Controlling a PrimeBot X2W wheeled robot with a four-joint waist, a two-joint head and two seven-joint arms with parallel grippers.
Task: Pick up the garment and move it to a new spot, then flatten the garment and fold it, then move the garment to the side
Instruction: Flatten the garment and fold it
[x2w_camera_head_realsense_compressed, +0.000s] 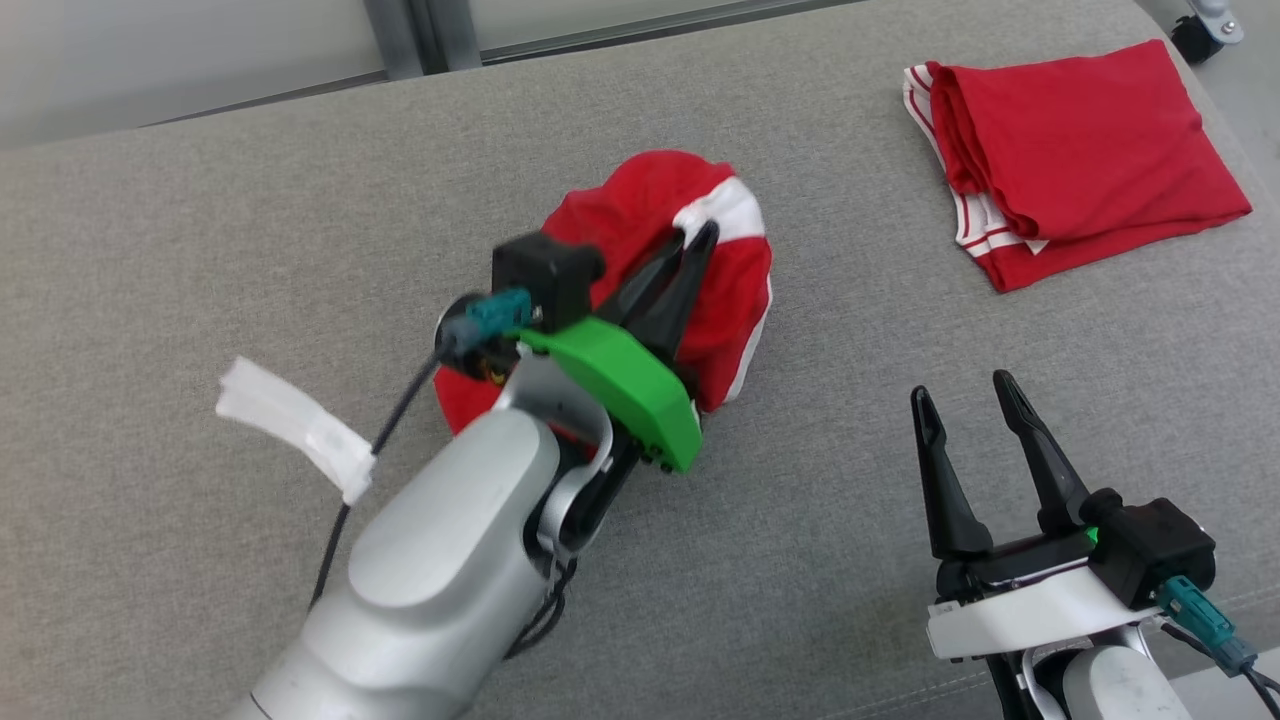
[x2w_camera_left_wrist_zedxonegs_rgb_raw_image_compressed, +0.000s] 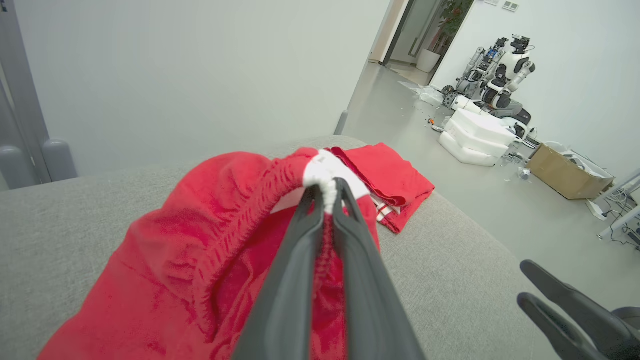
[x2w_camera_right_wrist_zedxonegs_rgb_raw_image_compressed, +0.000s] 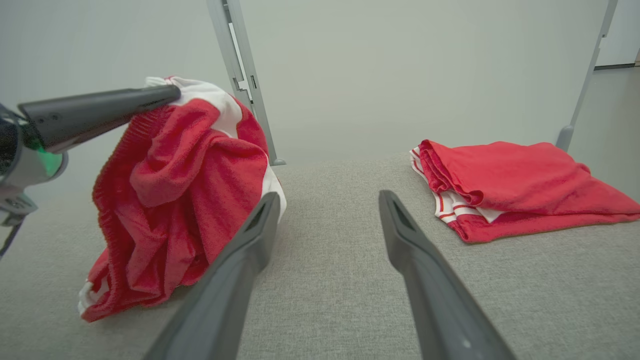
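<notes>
Grey fabric covers the tabletop (x2w_camera_head_realsense_compressed: 250, 220), where the right claw (x2w_camera_head_realsense_compressed: 962, 392) sits wide open and empty, while the left claw (x2w_camera_head_realsense_compressed: 695, 238), pinched shut on the white-trimmed edge of the crumpled red garment (x2w_camera_head_realsense_compressed: 640, 205) mid-surface, should lift it clear before carrying, away from the folded red garment (x2w_camera_head_realsense_compressed: 1080, 140) beyond.

Red garment (x2w_camera_head_realsense_compressed: 640, 215), white stripes.

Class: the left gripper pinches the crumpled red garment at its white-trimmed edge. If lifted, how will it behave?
Probably floppy: the crumpled garment sags in folds below the left gripper. Likely light, since one pinch holds it up. Its knit texture should resist slipping.
</notes>
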